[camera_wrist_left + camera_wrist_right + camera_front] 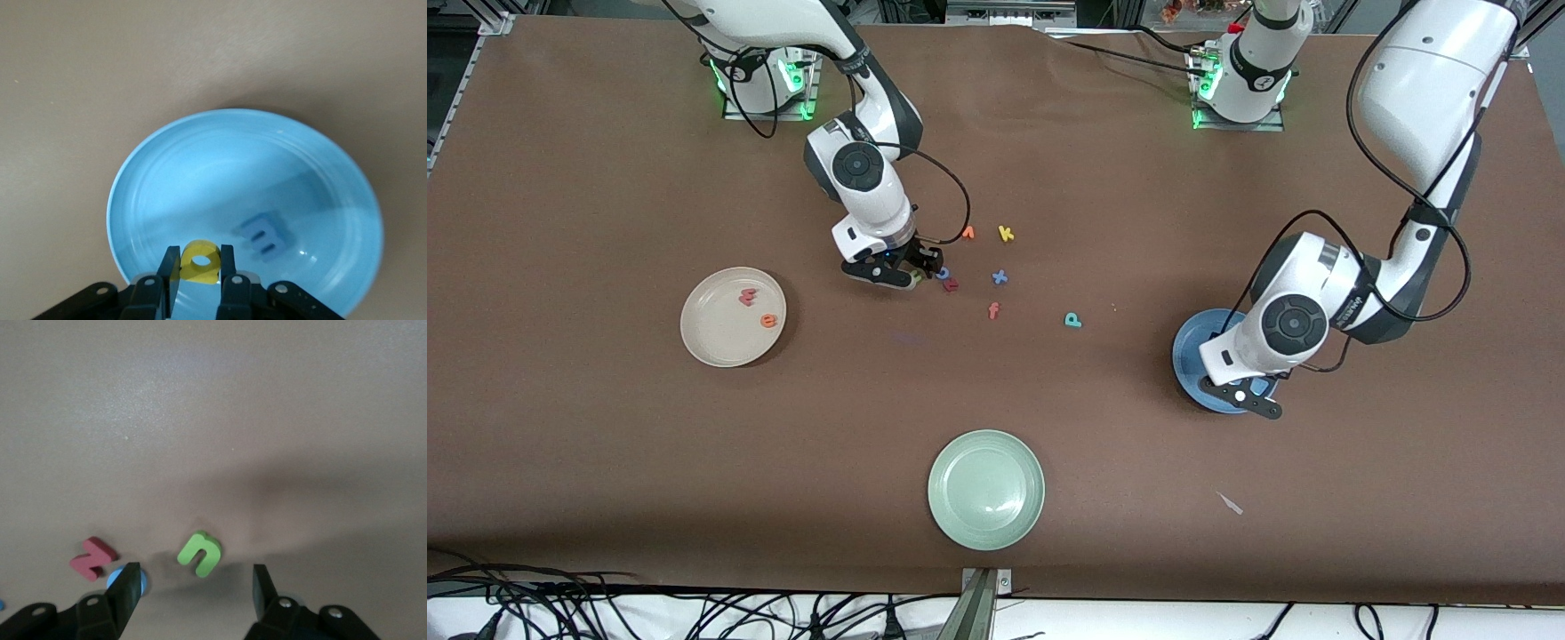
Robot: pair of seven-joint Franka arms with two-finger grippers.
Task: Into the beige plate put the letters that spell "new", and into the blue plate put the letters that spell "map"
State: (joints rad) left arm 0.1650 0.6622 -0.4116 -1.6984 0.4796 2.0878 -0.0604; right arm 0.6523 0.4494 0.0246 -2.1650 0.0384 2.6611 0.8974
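Note:
My left gripper is shut on the yellow a and hangs low over the blue plate. The blue m lies in that plate. In the front view this gripper covers part of the blue plate. My right gripper is open just above the table, with the green n lying flat ahead of its fingertips and untouched. The beige plate holds the pinkish-red w and the orange e. The teal p lies on the table between the two arms.
A red letter and a blue o lie close beside the n. Orange v, yellow k, blue x and orange-red f are scattered nearby. A pale green plate sits nearest the front camera.

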